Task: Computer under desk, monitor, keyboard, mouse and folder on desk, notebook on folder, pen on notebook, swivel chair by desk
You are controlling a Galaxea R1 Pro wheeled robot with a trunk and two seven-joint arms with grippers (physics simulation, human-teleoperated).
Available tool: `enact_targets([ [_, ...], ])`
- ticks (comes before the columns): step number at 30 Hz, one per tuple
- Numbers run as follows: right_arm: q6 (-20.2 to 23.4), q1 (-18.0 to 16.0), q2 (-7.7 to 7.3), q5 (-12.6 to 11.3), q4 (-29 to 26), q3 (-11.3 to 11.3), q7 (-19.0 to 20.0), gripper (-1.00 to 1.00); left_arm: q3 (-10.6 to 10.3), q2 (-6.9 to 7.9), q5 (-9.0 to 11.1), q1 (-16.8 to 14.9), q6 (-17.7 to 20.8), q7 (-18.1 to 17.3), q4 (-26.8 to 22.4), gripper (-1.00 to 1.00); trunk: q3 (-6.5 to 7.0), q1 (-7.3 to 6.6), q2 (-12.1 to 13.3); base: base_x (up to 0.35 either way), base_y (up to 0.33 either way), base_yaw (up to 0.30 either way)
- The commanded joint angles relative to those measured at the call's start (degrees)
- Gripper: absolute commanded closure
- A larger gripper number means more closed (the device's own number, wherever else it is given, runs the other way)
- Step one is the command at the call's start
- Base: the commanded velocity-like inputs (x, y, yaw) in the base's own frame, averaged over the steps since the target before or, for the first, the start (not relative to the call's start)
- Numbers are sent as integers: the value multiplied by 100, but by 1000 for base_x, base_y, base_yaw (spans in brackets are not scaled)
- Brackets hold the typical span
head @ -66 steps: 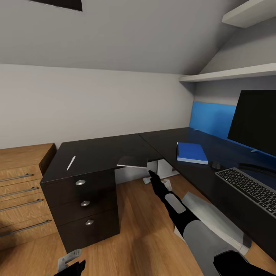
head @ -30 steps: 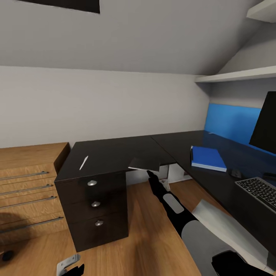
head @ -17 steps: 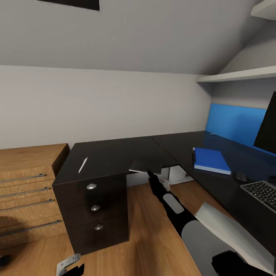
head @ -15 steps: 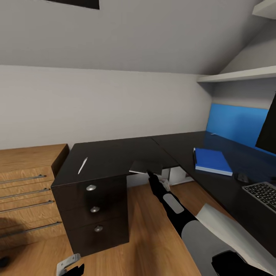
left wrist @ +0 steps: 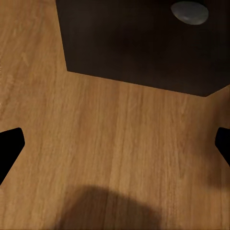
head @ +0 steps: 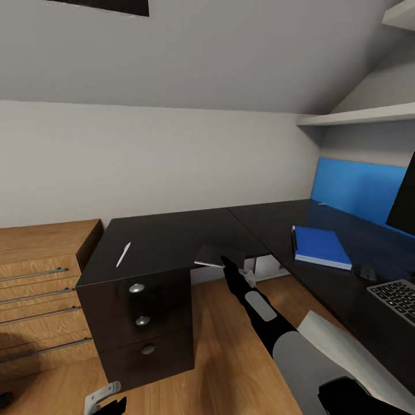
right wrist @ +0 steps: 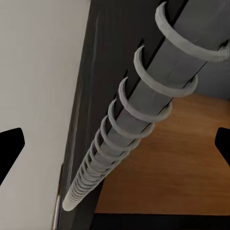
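Observation:
The dark notebook [head: 218, 255] lies on the black drawer unit [head: 144, 317], with one end overhanging the top's front edge. My right gripper [head: 226, 263] is open just below that overhanging end. In the right wrist view the notebook's spiral binding [right wrist: 129, 120] runs between the spread fingertips [right wrist: 10, 146]. The pale pen [head: 123, 254] lies on the same top, to the left. On the desk [head: 271, 222] are the blue folder [head: 320, 246], the mouse [head: 364, 271], the keyboard [head: 397, 295] and the monitor [head: 404, 202]. My left gripper [head: 106, 399] hangs low and open over the floor. The swivel chair is out of view; the computer shows under the desk, partly behind my right arm.
A light-wood drawer chest [head: 40, 288] stands left of the drawer unit. Wall shelves [head: 357, 115] and a blue panel [head: 357, 187] sit behind the desk. The left wrist view looks down on the wood floor [left wrist: 115, 158] and the drawer unit's base with a knob [left wrist: 189, 12].
The camera has swung left and come nearer the drawer unit, so the monitor and keyboard slid toward the right edge. My right gripper has moved from the notebook's right end to its front edge.

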Motion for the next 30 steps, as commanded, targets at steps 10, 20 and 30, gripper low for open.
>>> enact_targets([
  [10,4,-3,-3,-52,3,15,17,-100,12,-4,65,-1,34,21,-11,-100,-6,-1,-3,1,0,0],
  [20,-1,-4,-14,-47,3,8,17,-100,9,-7,61,-1,39,22,73,-100,-6,-1,-3,101,0,0],
  [30,-21,-6,-26,-45,3,6,-7,-100,8,-7,64,3,42,22,110,-100,-6,-1,-3,6,0,0],
])
